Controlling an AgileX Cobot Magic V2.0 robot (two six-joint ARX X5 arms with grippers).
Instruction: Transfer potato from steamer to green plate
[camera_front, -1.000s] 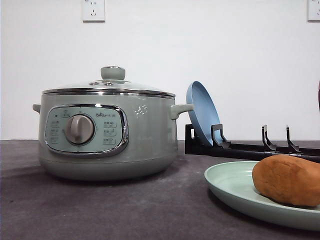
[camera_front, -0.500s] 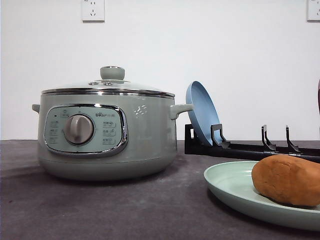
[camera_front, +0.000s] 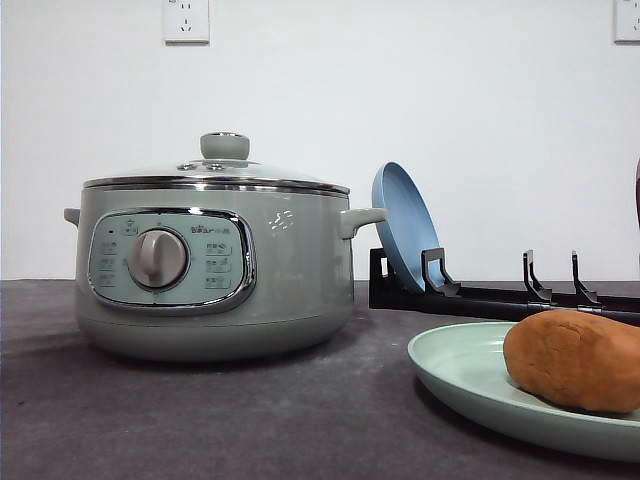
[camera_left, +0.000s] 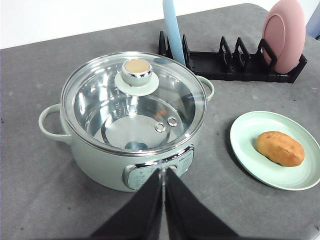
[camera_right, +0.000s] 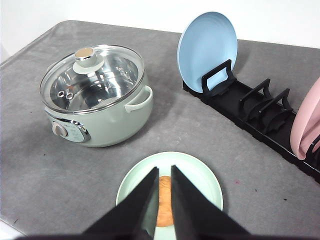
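We saw the potato (camera_front: 575, 360) lying on the green plate (camera_front: 455, 365), steamer (camera_front: 215, 265) lidded; left fingers (camera_left: 162, 187) pressed together, right fingers (camera_right: 165, 187) slightly spread.

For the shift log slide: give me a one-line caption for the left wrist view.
Potato resting on the green plate, beside the lidded, empty steamer; left gripper closed above.

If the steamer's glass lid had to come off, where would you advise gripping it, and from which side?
Grip the green knob at the centre of the lid, coming straight down from above. It stands proud of the smooth glass dome, the only raised part the fingers could close around; the chrome rim sits flush on the steamer.
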